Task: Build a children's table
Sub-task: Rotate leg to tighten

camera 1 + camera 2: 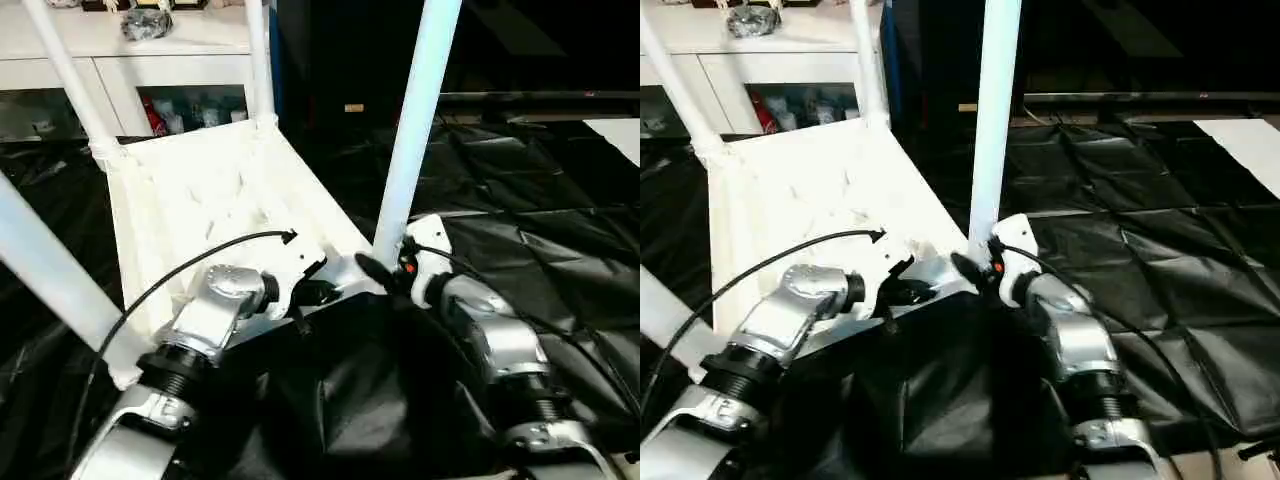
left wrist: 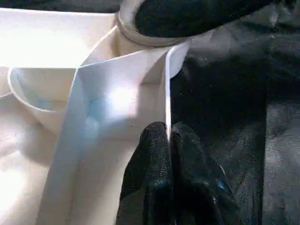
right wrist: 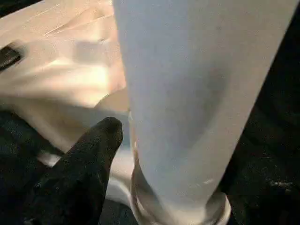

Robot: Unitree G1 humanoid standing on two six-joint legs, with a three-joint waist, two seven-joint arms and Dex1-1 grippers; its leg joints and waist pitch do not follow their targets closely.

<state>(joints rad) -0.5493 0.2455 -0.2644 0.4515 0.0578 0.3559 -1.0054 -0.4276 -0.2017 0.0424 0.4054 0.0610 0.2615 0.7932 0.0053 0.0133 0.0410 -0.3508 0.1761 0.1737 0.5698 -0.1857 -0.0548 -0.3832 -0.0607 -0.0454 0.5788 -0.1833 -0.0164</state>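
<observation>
left gripper (image 2: 168,140) pinches tabletop (image 1: 200,190) rim (legs up).

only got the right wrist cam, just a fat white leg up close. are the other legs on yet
Observer: Yes, four legs rise from the corners of the upturned tabletop. Yours is the near right leg.
Operator: what's the left arm doing
Observer: The left gripper is shut on the tabletop's thin near rim.
Operator: whats it all sitting on
Observer: A crinkled black sheet, with a white cabinet behind the table.
</observation>
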